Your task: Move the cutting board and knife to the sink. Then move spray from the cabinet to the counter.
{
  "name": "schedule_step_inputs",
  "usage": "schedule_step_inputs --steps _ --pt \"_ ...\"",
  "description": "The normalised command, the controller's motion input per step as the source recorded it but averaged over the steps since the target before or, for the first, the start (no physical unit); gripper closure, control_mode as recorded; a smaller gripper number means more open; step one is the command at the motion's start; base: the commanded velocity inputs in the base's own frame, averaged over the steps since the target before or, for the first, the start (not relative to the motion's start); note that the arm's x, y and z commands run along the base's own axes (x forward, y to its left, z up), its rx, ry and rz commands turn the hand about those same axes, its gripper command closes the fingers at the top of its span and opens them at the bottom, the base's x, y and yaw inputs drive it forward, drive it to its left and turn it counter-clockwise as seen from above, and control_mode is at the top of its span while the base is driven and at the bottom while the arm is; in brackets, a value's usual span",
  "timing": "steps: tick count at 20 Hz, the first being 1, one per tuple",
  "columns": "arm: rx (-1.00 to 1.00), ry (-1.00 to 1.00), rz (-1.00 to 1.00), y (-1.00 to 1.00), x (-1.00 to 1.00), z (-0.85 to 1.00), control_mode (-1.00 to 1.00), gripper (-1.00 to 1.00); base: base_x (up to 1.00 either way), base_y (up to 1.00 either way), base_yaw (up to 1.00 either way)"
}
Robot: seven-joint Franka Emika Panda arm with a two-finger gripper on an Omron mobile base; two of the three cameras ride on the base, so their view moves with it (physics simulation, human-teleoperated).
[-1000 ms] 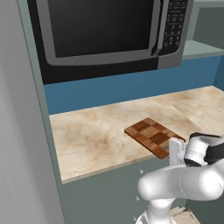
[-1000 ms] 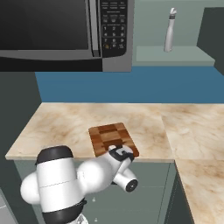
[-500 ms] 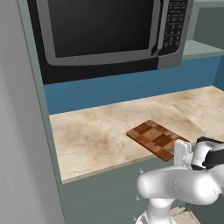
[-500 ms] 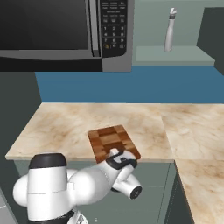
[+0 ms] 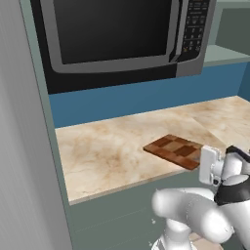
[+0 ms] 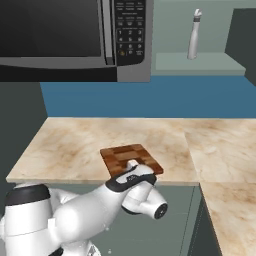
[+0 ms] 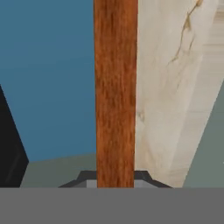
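Cutting board at the counter's front edge, below the microwave.
Jaws meet its near end; whether they clamp it, I cannot tell.

cutting board flat at counter front edge | arm's hand over its near end

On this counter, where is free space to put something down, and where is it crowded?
The counter is bare from its left end, beside the grey wall, to the cutting board, and also behind the board up to the blue backsplash. In the right base view, the corner stretch right of the board is bare too. It is crowded at the front edge, where the arm meets the board.
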Motion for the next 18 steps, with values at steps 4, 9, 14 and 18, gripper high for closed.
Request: schedule_step_inputs --steps 4,9,14,18 --pt "0.00 0.00 0.00 0.00 -0.04 0.68 -1.00 1.00 0.00 0.00 0.00" --pt "0.00 -0.03 0.00 -0.01 -0.16 0.67 -1.00 1.00 0.00 0.00 0.00" --pt "0.00 -0.02 0.00 -0.15 -0.27 0.71 -1.00 1.00 0.00 0.00 0.00" --pt "0.00 -0.01 0.00 -0.21 -0.41 0.82 -1.00 1.00 0.00 0.00 0.00"
